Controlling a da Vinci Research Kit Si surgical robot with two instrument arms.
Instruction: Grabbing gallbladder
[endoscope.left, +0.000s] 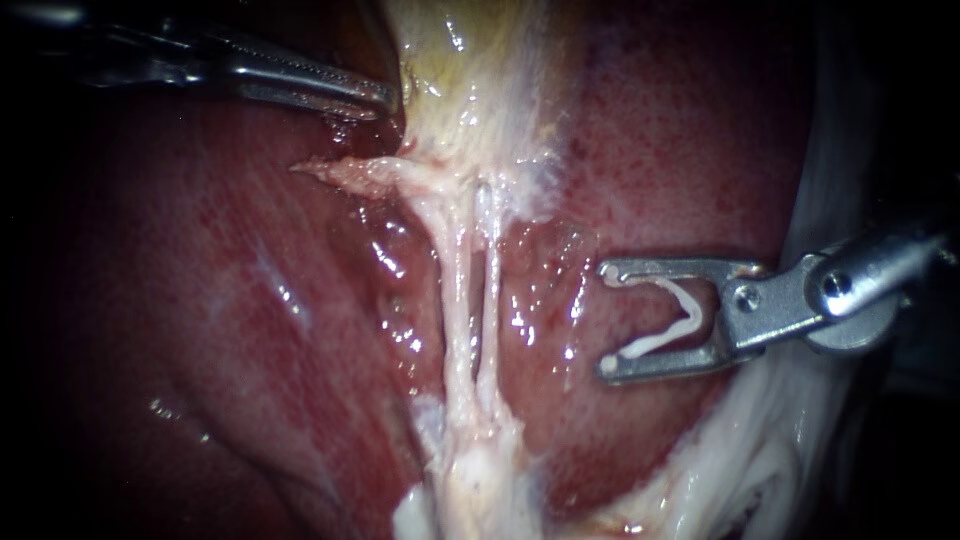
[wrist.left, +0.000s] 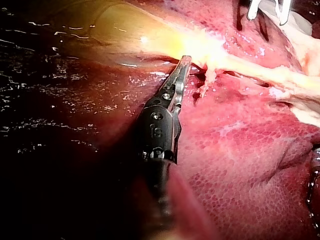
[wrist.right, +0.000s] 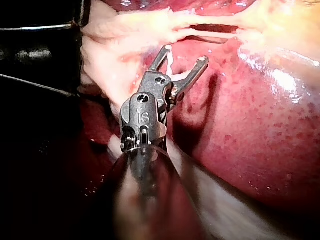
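Gallbladder (endoscope.left: 470, 70) sitting at 12 o'clock. Left instrument (endoscope.left: 383, 100) lying at its edge, jaws together, holding nothing. Right instrument (endoscope.left: 607, 320) carrying clip (endoscope.left: 668, 325) in spread jaws (well apart). Risk: shallow bite slipping, tearing thin wall.

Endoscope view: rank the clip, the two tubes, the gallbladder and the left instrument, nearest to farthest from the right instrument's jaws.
1. clip: held between the jaws of the right instrument.
2. tubes: two pale strands ahead of those jaws, mid-view.
3. gallbladder: above the tubes, top centre.
4. left instrument: at the gallbladder's left edge, farthest.
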